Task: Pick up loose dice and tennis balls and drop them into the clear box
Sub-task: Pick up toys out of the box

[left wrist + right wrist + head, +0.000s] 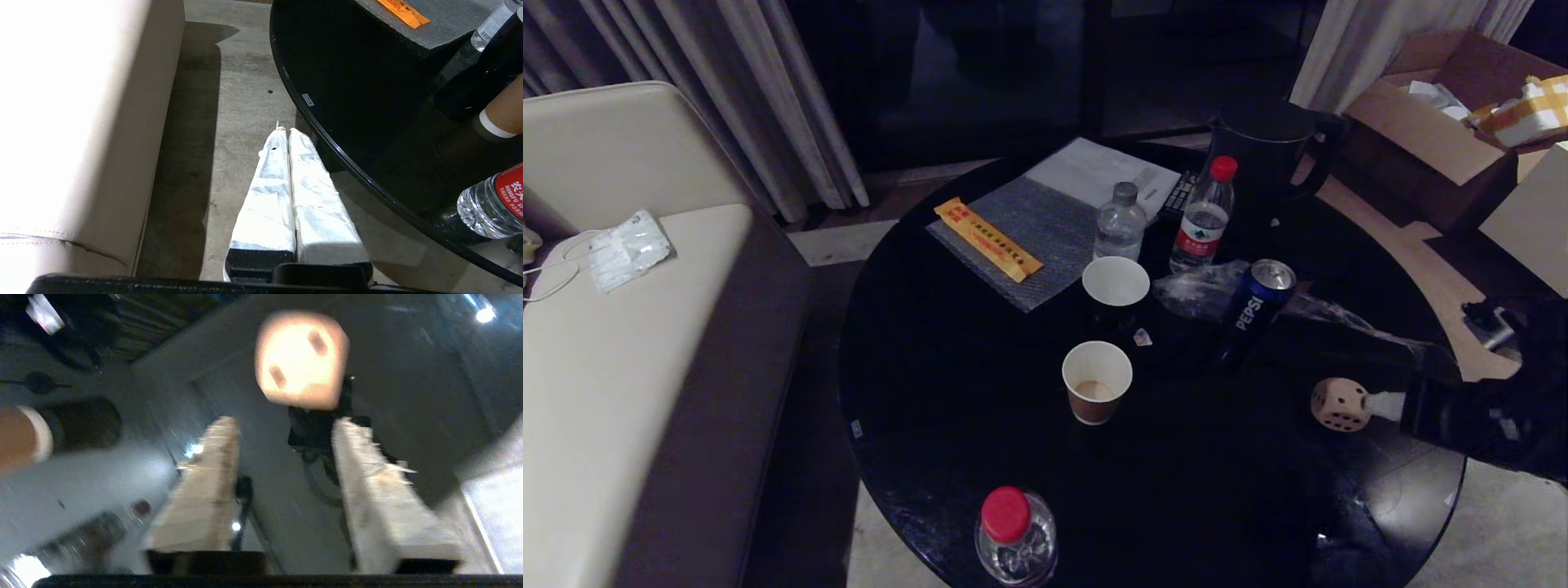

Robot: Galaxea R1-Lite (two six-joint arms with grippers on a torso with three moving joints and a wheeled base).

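Beige die (1340,404) sits near the right edge of your black surface (947,408); your right pincer (282,428) is spread open just short of it, the left pincer (288,132) is closed.

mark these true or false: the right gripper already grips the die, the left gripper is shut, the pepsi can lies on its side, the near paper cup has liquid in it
1. The right gripper already grips the beige cube die with dark pips. False: its white padded fingers stand apart, the die just beyond the tips.
2. The left gripper is shut. True; it hangs over the floor beside the round black glass table.
3. The blue Pepsi can lies on its side. False: it stands upright.
4. The near brown paper cup has brownish liquid in it. True.
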